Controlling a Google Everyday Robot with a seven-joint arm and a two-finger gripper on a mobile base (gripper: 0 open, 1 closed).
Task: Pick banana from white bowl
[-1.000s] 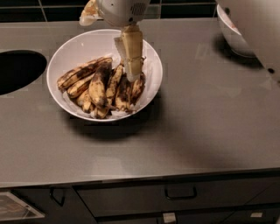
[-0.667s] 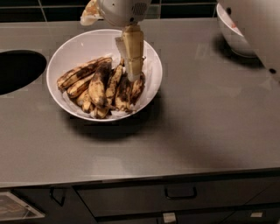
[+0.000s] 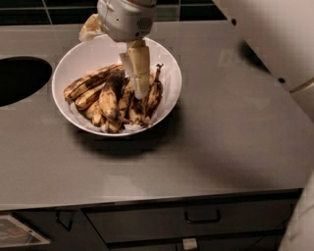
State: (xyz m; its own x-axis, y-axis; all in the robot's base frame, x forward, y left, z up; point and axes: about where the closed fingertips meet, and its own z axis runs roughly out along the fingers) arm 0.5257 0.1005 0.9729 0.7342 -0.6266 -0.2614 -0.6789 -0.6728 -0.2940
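The surface is a plain grey counter that fills most of the view. At its far edge stands a dark tiled wall. On the left a dark round opening is sunk in the surface, and the left border cuts it off. Under the near edge there is a dark drawer with a black handle.

The white bowl stands on the far left part of the surface, to the right of the opening. In it lie the bananas, brown and heavily spotted, in a pile. The gripper comes down from the far side over the bowl, and its tip is still above the bananas at the right of the pile.

The gripper is wide open and holds nothing. A white robot body is cut off at the far right. A pale object at the near left corner is hard to make out
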